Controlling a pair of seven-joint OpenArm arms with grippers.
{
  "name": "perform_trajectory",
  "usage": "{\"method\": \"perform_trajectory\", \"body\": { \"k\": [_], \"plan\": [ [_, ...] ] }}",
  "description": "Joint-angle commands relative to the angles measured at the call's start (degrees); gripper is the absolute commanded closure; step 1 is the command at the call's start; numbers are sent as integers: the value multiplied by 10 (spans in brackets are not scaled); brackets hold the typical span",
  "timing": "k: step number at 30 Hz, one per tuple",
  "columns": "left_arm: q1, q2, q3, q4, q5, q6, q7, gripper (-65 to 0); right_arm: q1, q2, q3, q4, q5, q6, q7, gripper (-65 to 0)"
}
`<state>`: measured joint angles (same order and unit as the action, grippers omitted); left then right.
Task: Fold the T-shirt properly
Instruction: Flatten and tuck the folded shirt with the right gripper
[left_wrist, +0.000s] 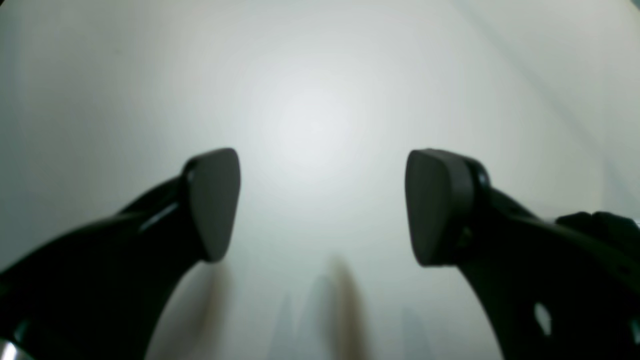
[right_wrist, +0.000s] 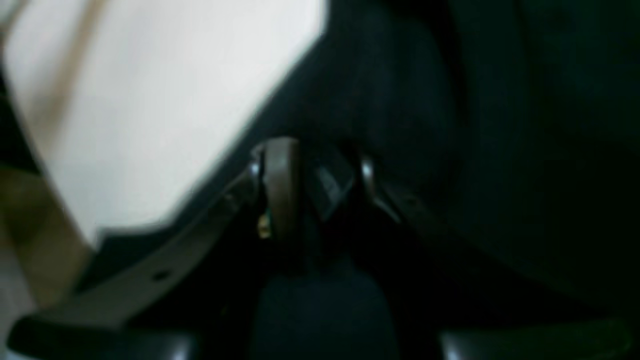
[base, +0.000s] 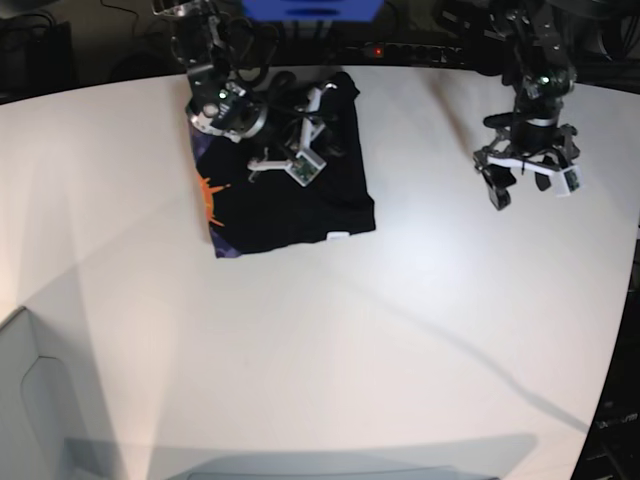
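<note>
Right gripper (right_wrist: 312, 187) closing above soft black folded T-shirt (base: 285, 195); left gripper (left_wrist: 322, 205) spread above white counter (base: 400, 330). Risk: thin pinch slipping, fold collapsing.

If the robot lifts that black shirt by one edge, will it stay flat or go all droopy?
Probably droopy: the T-shirt is soft fabric lying in folded layers, so lifted parts would likely sag and unfold. It looks light, and might slide on the smooth white table.

Right end effector (right_wrist: 312, 185) closing above black T-shirt (right_wrist: 475, 125), white table (right_wrist: 150, 100) beside
</note>
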<state>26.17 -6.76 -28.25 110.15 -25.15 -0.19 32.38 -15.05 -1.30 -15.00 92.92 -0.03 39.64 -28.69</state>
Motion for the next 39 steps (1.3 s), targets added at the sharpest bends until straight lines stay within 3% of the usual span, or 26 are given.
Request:
{"method": "perform_trajectory", "body": {
  "k": [1,5,11,16,21,25,30,39],
  "plan": [
    [0,-4,0,12,-3,-1,-14,-496,6,-2,-6,5,3,4,2,-140],
    [0,-1,0,12,-5,-1,-14,-498,9,-3,-44,7,3,4,2,-140],
    [2,2,10,12,-7,-1,-14,-498,11,-1,-45,58,3,4,2,-140],
    [27,3,64,19,-7,0,-14,-499,25,-3,11,116,3,4,-3,-140],
    [67,40,132,20,-7,0,-15,-499,43,-2,83,135,3,4,-4,-144],
    [81,72,180,19,-7,0,-15,-499,52,-2,133,135,3,4,-4,-230],
    [83,76,258,17,-7,2,-15,-499,56,-2,161,135,3,4,-4,-344],
    [82,76,276,-7,-7,4,-18,-499,52,0,165,135,3,4,-4,-364]
  ]
}}
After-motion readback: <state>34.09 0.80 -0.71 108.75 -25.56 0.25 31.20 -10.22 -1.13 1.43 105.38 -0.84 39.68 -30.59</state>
